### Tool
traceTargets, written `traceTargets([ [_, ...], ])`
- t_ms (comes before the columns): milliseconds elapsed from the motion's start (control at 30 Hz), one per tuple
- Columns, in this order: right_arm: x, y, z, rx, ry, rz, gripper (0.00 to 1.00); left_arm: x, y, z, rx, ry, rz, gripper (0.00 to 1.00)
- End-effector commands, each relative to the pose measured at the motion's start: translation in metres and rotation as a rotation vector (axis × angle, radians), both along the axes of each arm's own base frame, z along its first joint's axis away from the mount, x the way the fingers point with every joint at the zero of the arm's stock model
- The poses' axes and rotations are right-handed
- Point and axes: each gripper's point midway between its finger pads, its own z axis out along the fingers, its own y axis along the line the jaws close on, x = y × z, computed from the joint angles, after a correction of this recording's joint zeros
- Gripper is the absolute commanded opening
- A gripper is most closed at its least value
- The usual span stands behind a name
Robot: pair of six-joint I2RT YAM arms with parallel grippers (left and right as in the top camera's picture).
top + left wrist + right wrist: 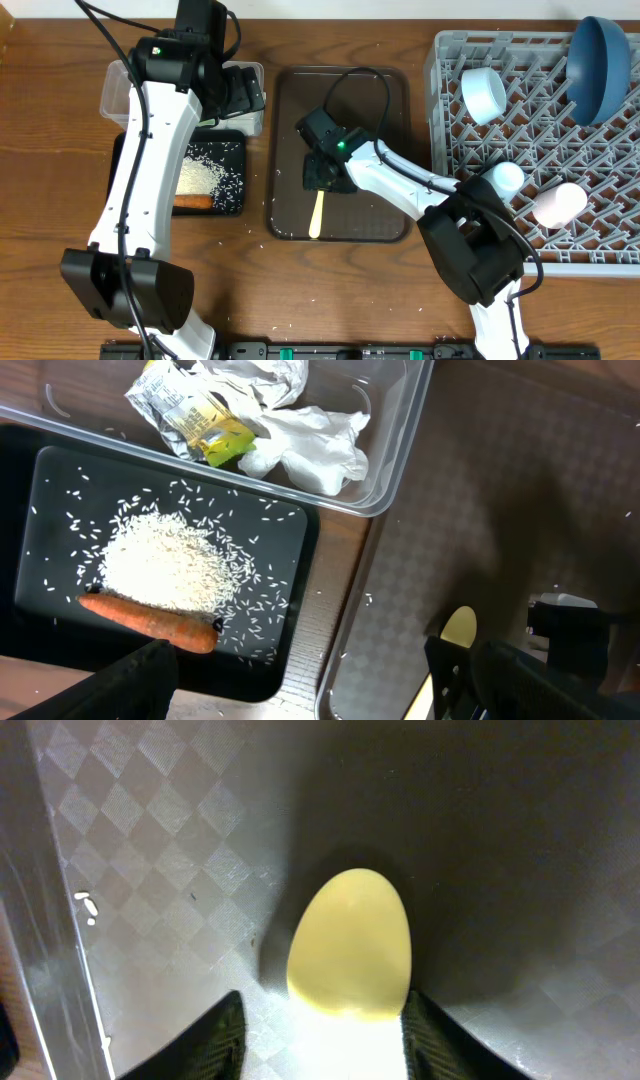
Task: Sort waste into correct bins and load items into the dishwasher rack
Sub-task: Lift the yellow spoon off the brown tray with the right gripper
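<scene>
The pale yellow spoon (pixel 317 212) lies on the dark brown serving tray (pixel 380 100). My right gripper (pixel 325 172) is low over it, open, one finger on each side of the spoon (pixel 350 945) just behind its bowl. My left gripper (pixel 240 95) is open and empty above the clear tub (pixel 115 90). The tub holds white paper wrappers (pixel 310 445) and the yellow-green packet (pixel 205 425). The black tray (pixel 232 150) holds rice (pixel 165 560) and the carrot piece (pixel 150 622). The grey dishwasher rack (pixel 470 45) holds the dark blue bowl (pixel 597 65), white bowl (pixel 483 93), light blue cup (pixel 505 177) and pink cup (pixel 558 203).
A few rice grains lie on the wood between the black tray and the serving tray (pixel 480 510), and on the serving tray's edge (pixel 88 905). The right arm's link lies across the serving tray toward the rack. The table's front edge runs below both arm bases.
</scene>
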Motion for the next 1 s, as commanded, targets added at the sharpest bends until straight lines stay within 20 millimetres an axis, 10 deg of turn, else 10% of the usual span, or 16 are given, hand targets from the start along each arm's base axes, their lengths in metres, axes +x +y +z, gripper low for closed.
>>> traceTargets([
  [0,-0.012,0.001,-0.020,-0.028,0.046,0.002,0.41,0.000,0.003,-0.002,0.012,0.007,0.008,0.96],
  [333,-0.010,0.001,-0.022,-0.027,0.041,0.001,0.04,0.000,0.003,-0.002,0.012,0.007,0.008,0.96],
  [667,-0.001,0.001,-0.017,-0.016,0.004,0.061,0.01,0.000,0.003,-0.002,0.012,0.007,0.008,0.96],
  [967,0.039,-0.017,0.071,0.058,-0.222,0.339,0.01,0.000,0.003,-0.002,0.012,0.007,0.008,0.96],
])
